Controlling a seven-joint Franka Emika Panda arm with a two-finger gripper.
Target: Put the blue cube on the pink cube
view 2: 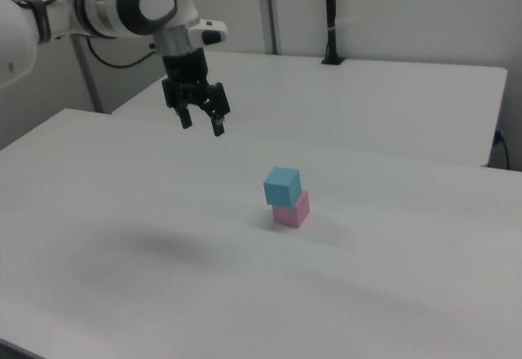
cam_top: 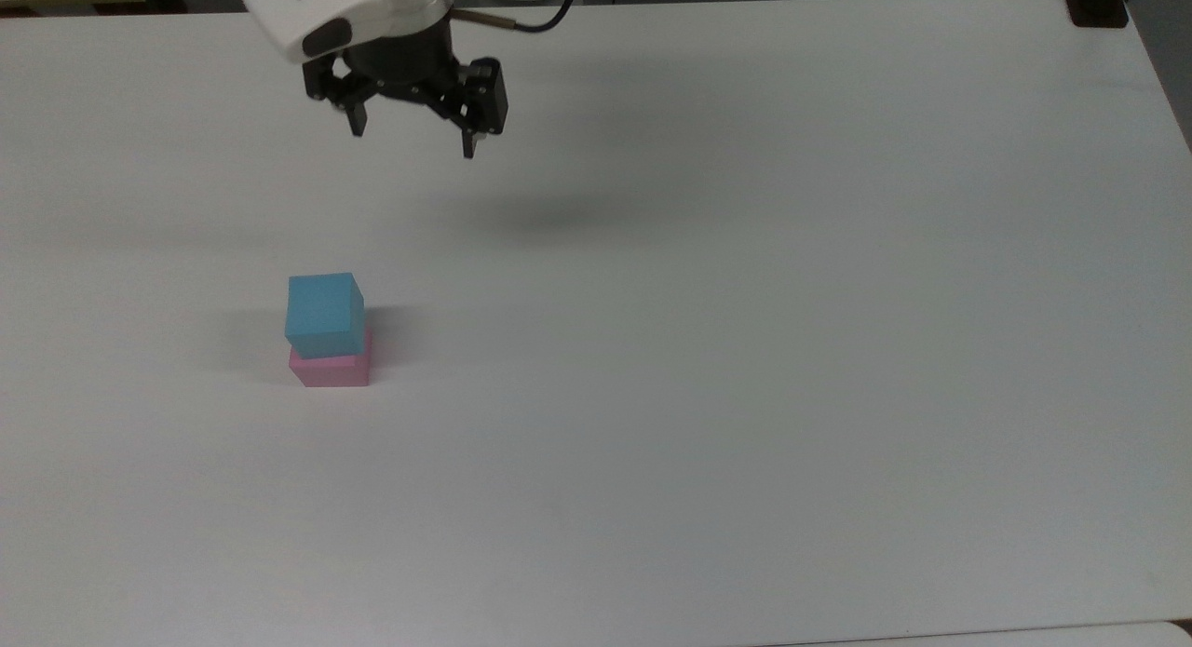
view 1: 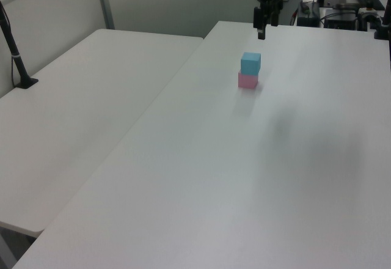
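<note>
Now the blue cube (cam_top: pixel 324 315) sits on top of the pink cube (cam_top: pixel 331 370), a little askew so that a strip of pink shows along one side, both on the white table (cam_top: pixel 745 349). Up at about one o'clock from the stack in the top view, the gripper (cam_top: pixel 412 140) hangs in the air well apart from the cubes, its two fingers spread wide with nothing between them, its shadow (cam_top: pixel 549 214) on the table.

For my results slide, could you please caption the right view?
Blue cube stacked on the pink cube, slightly offset, on the white table; open gripper raised, empty.
</note>
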